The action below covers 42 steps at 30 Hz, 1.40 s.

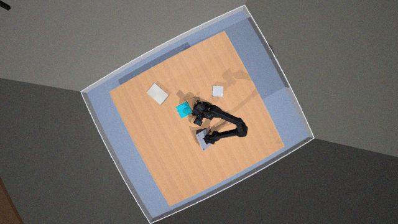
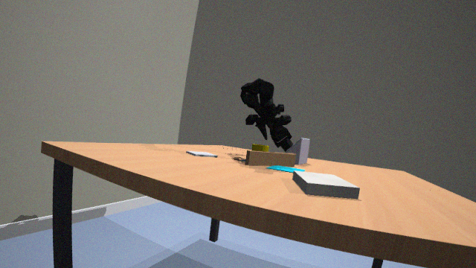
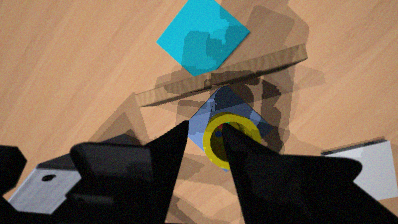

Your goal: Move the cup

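Note:
The yellow cup (image 2: 260,147) (image 3: 208,143) stands upright on the blue pad (image 3: 198,131), with a few small coloured marbles showing inside. My gripper (image 3: 205,125) is partly open and empty, pointing down above the cup. In the wrist view its right finger overlaps the cup's opening and its left finger is left of the cup. In the exterior view the fingertips are just above the rim; contact cannot be told. The cyan pad (image 1: 183,109) (image 2: 284,169) (image 3: 205,17) is bare. In the top view the arm hides the cup and blue pad.
A low wooden barrier (image 2: 271,158) (image 3: 175,91) stands between the two pads. A thick white block (image 1: 157,93) (image 2: 325,180) lies beyond the cyan pad. A thin white square (image 1: 217,91) (image 2: 201,153) (image 3: 375,170) lies on the cup's other side. A pale upright piece (image 2: 304,150) stands by the arm base.

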Available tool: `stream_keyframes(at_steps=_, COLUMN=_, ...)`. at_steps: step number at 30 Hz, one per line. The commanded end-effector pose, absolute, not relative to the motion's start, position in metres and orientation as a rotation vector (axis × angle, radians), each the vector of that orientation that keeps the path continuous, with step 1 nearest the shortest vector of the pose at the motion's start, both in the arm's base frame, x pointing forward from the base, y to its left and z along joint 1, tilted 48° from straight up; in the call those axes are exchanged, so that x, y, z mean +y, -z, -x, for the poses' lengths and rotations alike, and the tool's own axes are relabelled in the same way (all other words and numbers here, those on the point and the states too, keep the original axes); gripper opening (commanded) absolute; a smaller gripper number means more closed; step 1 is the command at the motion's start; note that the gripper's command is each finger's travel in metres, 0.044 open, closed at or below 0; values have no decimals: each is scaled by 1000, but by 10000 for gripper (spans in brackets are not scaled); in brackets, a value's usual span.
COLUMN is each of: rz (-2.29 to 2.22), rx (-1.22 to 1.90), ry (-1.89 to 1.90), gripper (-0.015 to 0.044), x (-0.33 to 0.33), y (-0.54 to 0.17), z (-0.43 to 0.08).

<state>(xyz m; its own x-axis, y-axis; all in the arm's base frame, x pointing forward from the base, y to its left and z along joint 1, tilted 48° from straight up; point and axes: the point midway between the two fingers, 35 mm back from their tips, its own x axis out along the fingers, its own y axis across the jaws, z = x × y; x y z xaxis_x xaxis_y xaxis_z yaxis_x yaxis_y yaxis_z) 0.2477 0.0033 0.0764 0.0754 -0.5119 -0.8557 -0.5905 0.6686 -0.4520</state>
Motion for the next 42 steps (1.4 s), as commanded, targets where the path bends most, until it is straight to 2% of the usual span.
stream_keyframes(at_steps=1, rz=1357, rx=1866, ry=-199, gripper=166, x=-4, y=-88, z=-227)
stream_keyframes(at_steps=42, rz=1357, rx=1864, ry=-200, gripper=166, x=-35, y=-60, z=-225)
